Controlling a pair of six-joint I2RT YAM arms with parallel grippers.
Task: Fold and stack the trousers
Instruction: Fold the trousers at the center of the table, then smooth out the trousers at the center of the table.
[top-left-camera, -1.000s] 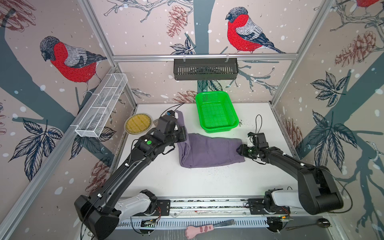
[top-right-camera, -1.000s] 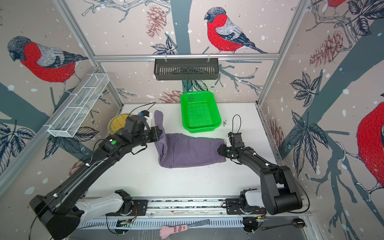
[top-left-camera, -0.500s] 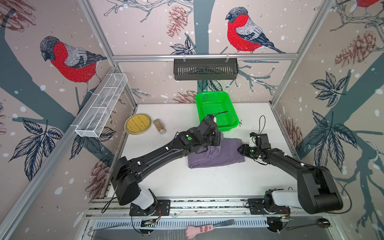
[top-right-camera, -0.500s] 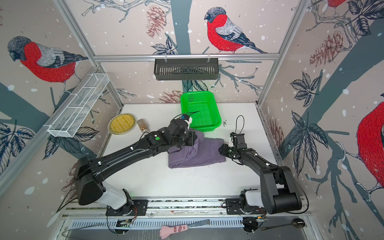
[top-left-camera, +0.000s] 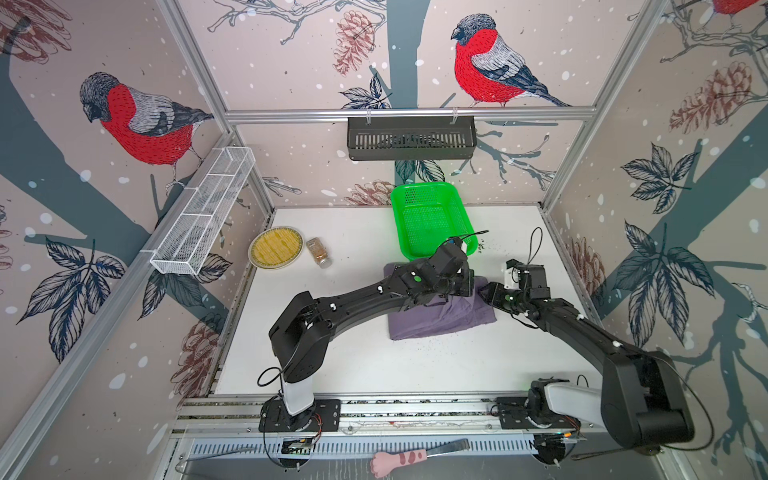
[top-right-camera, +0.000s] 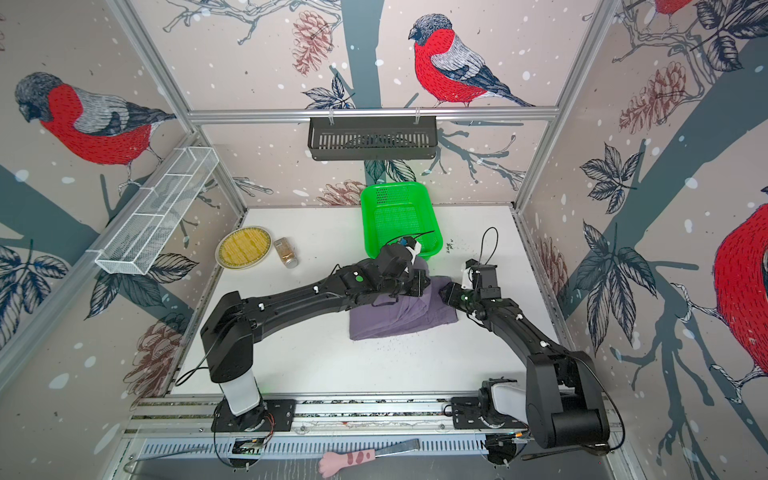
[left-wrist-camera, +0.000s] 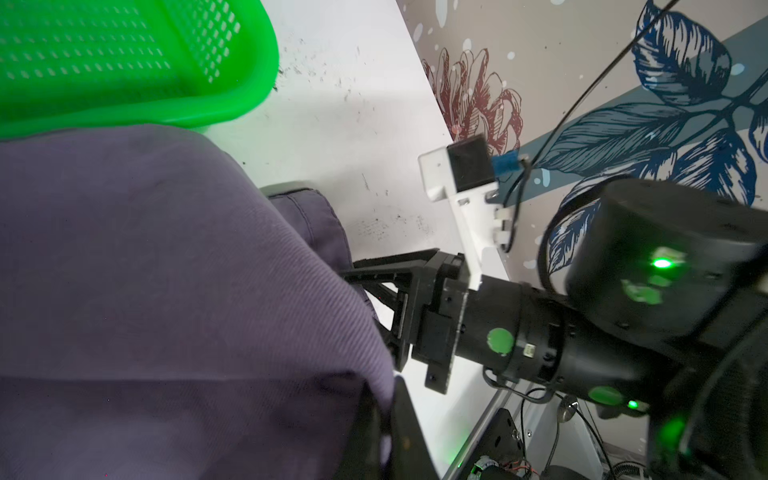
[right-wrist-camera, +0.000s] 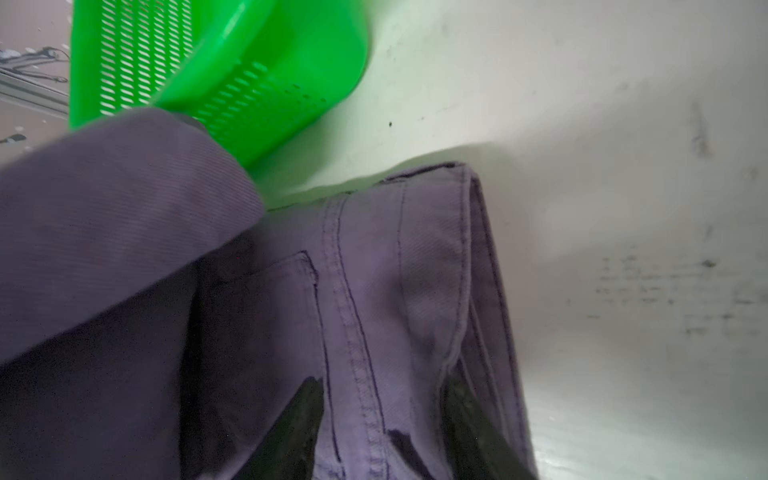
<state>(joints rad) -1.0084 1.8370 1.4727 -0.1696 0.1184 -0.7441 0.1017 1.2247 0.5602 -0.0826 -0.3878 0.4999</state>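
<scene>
The dusty purple-grey trousers (top-left-camera: 440, 322) (top-right-camera: 395, 322) lie folded on the white table, right of centre, just in front of the green basket. My left gripper (top-left-camera: 467, 286) (top-right-camera: 422, 284) is shut on a fold of trouser leg and holds it over the waistband end; in the left wrist view the cloth (left-wrist-camera: 166, 291) drapes from the pinched jaws (left-wrist-camera: 386, 424). My right gripper (top-left-camera: 484, 291) (top-right-camera: 446, 293) sits at the waistband end. In the right wrist view its jaws (right-wrist-camera: 382, 395) stand apart, lying on the seamed cloth (right-wrist-camera: 374, 270).
The green basket (top-left-camera: 432, 220) stands at the back, touching the trousers. A yellow plate (top-left-camera: 276, 248) and a spice jar (top-left-camera: 319, 252) lie back left. A white wire rack (top-left-camera: 203, 212) and a black shelf basket (top-left-camera: 411, 137) hang on the walls.
My left arm has swung from the left side to the right, carrying the trouser leg over the rest and shortening the bundle. The right gripper has stayed at the waistband.
</scene>
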